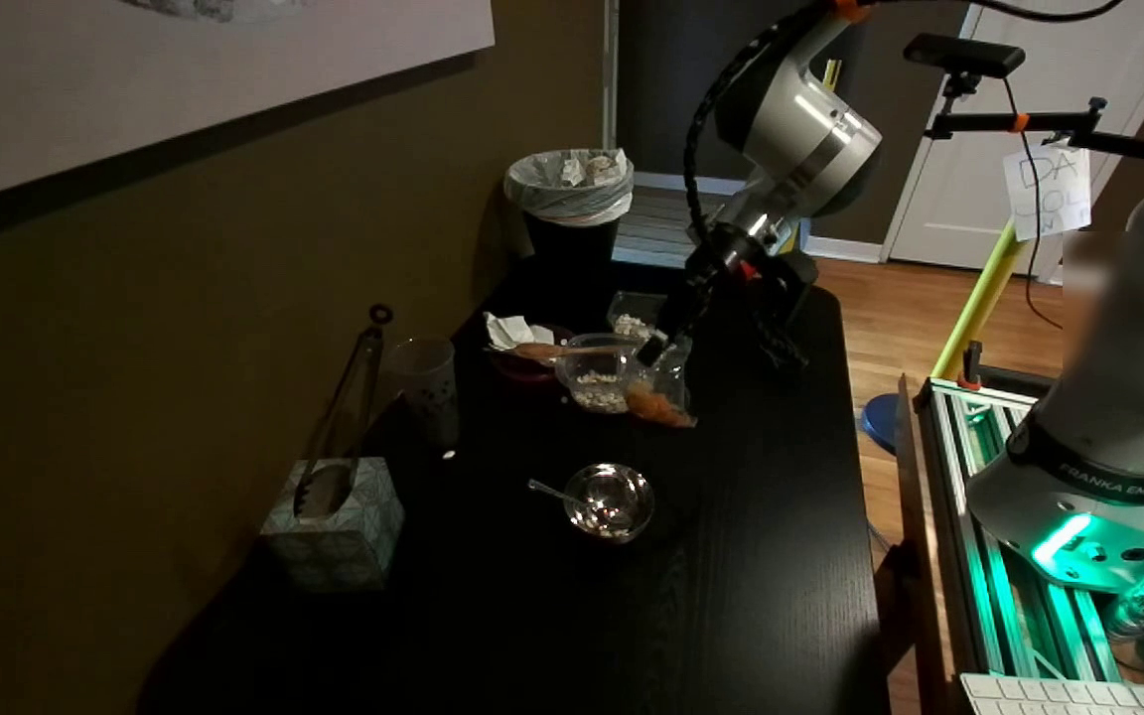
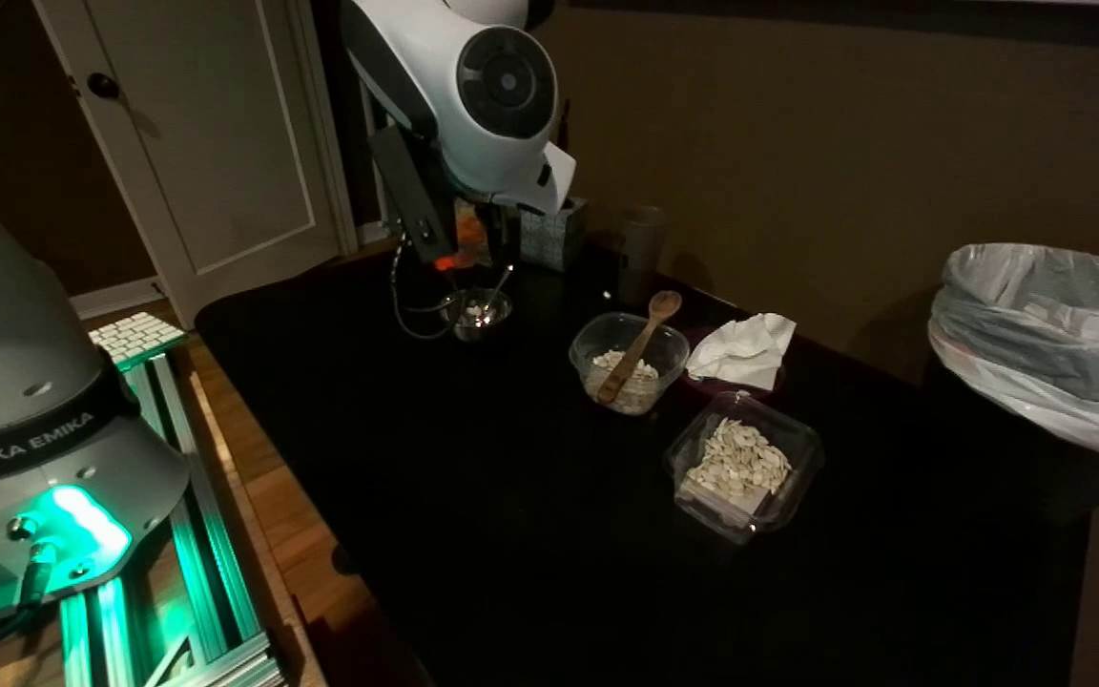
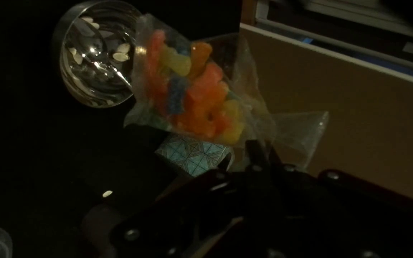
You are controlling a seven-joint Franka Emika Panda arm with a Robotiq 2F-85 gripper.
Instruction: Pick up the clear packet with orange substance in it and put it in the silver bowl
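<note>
The clear packet with orange, red, yellow and blue pieces hangs in the air from my gripper, in both exterior views [image 1: 658, 405] [image 2: 470, 237] and the wrist view [image 3: 199, 95]. My gripper [image 3: 262, 146] is shut on the packet's clear upper part; in an exterior view its fingertips [image 1: 651, 350] show above the packet. The silver bowl [image 1: 620, 534] stands on the black table and holds a spoon and several pale seeds. In an exterior view the packet appears above the bowl [image 2: 481, 331]. In the wrist view the packet overlaps the bowl's right rim [image 3: 61, 68].
A clear tub of seeds [image 2: 588, 367] with a wooden spoon [image 2: 640, 348] across it stands on the table, near a clear clamshell box [image 2: 798, 477] of seeds. A patterned tissue box [image 1: 334, 546] with upright tongs [image 1: 365, 387] and a tall cup [image 1: 423, 372] stand by the wall.
</note>
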